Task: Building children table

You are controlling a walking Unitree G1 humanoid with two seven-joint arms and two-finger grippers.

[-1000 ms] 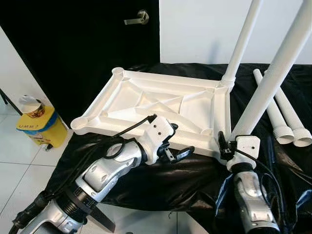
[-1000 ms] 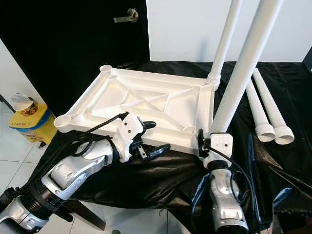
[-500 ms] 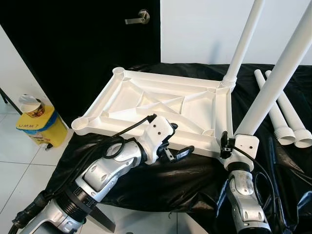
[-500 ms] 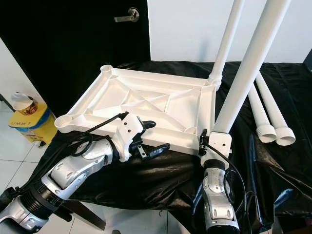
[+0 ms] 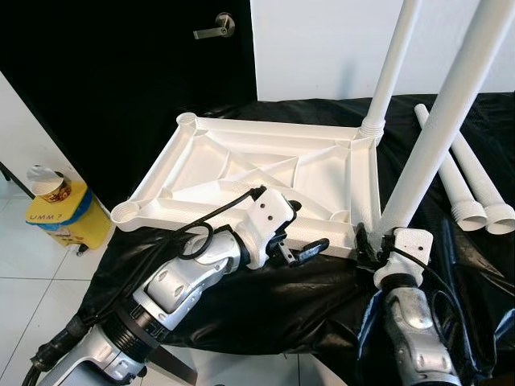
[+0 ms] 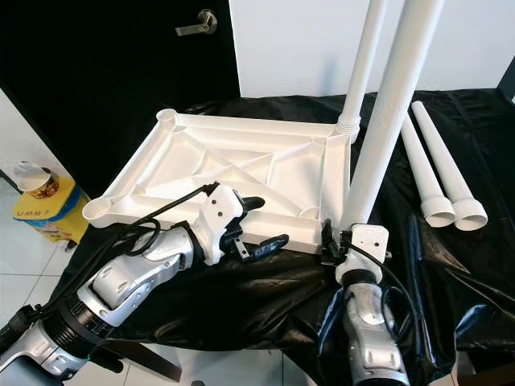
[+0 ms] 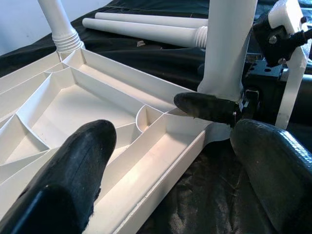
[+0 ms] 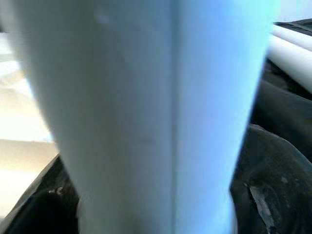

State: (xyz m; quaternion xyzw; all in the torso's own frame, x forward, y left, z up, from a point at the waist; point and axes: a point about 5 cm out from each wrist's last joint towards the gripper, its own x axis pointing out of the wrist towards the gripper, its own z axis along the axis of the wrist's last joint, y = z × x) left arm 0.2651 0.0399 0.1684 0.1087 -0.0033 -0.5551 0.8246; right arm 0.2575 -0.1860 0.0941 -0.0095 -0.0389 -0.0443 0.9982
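Black sheeting is carrying the upturned tabletop [image 5: 265, 165]. Right gripper [image 6: 342, 241] fingers are clamping a stiff, light leg [image 6: 378, 129] low, at its near-right corner; left gripper [image 5: 299, 241] fingers are gaping, empty.

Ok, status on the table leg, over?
Right gripper shut on table leg, upright at tabletop's near corner. Left gripper open at the front edge. Two spare legs lie aside.

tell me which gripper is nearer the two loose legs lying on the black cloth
Right. The right gripper clamps an upright leg beside the loose legs; the left gripper sits at the tabletop's near edge.
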